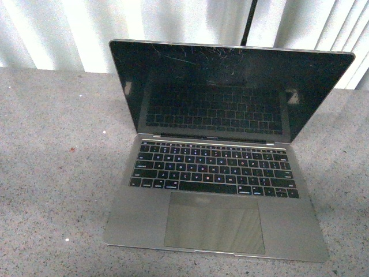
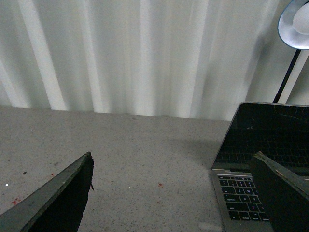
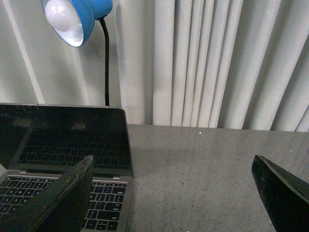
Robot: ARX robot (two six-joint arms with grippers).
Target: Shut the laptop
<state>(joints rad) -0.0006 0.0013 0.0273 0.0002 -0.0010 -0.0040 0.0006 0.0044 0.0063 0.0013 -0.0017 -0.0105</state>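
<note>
Speckled grey tabletop [image 1: 52, 173] w/ laptop [image 1: 222, 144] open at centre, cracked black screen raised, facing robot. Blue lamp [image 3: 77, 17] behind it. Left gripper [image 2: 173, 159] & right gripper [image 3: 173, 162] hover either side of laptop, fingers spread wide on both.

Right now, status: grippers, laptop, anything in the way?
Left gripper open, empty. Right gripper open, empty. Cracked-screen silver-grey laptop open. Keyboard bare; blue lamp behind it.
</note>
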